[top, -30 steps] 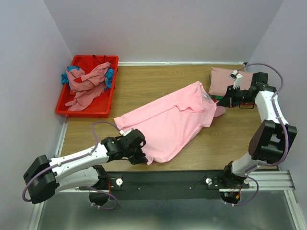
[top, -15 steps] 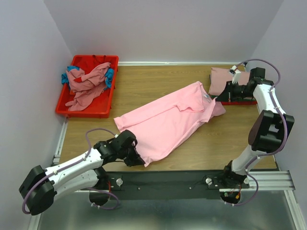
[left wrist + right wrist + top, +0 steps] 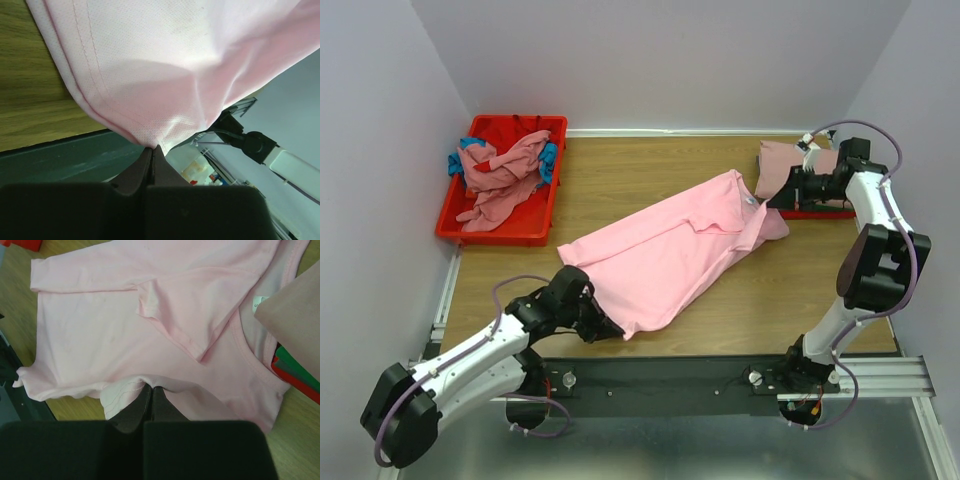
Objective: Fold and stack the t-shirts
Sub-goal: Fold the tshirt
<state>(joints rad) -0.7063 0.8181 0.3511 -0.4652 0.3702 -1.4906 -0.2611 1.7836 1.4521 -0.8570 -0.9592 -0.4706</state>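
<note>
A bright pink t-shirt (image 3: 670,250) lies stretched diagonally across the wooden table, collar toward the back right. My left gripper (image 3: 612,330) is shut on its hem corner (image 3: 152,142) near the front edge. My right gripper (image 3: 778,203) is shut on the shoulder and sleeve cloth (image 3: 150,382) by the collar. A folded stack (image 3: 790,165), dusty rose on top with green and red under it (image 3: 290,365), sits at the back right, beside the right gripper. More t-shirts, dusty rose and teal (image 3: 500,175), lie crumpled in the bin.
A red plastic bin (image 3: 505,232) stands at the back left of the table. The black rail (image 3: 670,375) with both arm bases runs along the near edge. Purple walls close in the left, back and right sides.
The left gripper has held the hem corner about where it was. The right gripper has drawn the shoulder end back toward the folded stack, so the shirt lies more stretched.
</note>
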